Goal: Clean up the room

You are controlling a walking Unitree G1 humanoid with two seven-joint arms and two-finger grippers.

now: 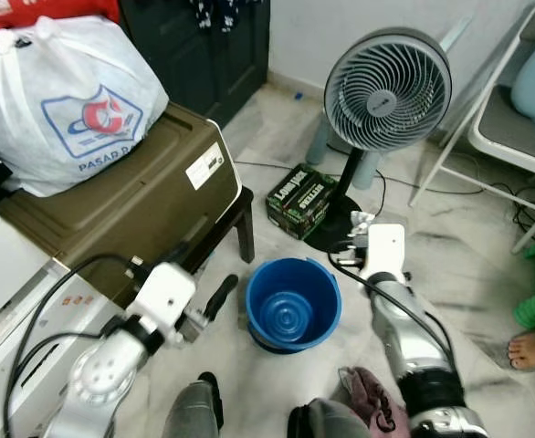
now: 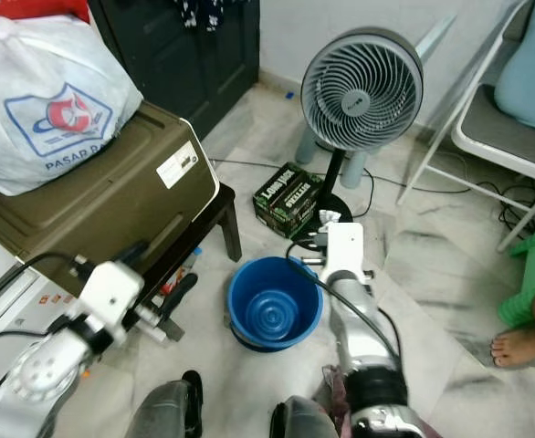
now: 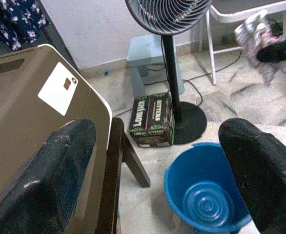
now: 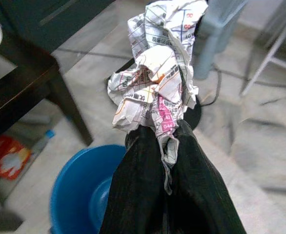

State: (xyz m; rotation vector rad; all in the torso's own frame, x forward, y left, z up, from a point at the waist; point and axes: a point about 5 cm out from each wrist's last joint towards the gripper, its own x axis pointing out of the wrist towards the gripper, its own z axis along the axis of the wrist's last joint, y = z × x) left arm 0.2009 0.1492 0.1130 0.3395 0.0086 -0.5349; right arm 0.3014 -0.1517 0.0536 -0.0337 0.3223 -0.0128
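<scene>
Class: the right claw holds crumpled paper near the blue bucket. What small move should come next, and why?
Probably swing the right claw left until it is over the blue bucket, then let go. The crumpled paper is pinched tight, and the claw sits beyond the bucket's rim.

Even, soft indoor light — no hard shadows, mild blur in the wrist views.

The pale marble floor (image 1: 468,265) is brightly and evenly lit; the round blue plastic bucket (image 1: 293,304) casts only a faint shadow at its base. The white plastic bag (image 1: 62,96) at far left looks slightly washed out. In the right wrist view the crumpled printed paper (image 4: 157,87) is sharp, the background soft — the left wrist view's two black fingers (image 3: 45,170) are blurred.
</scene>
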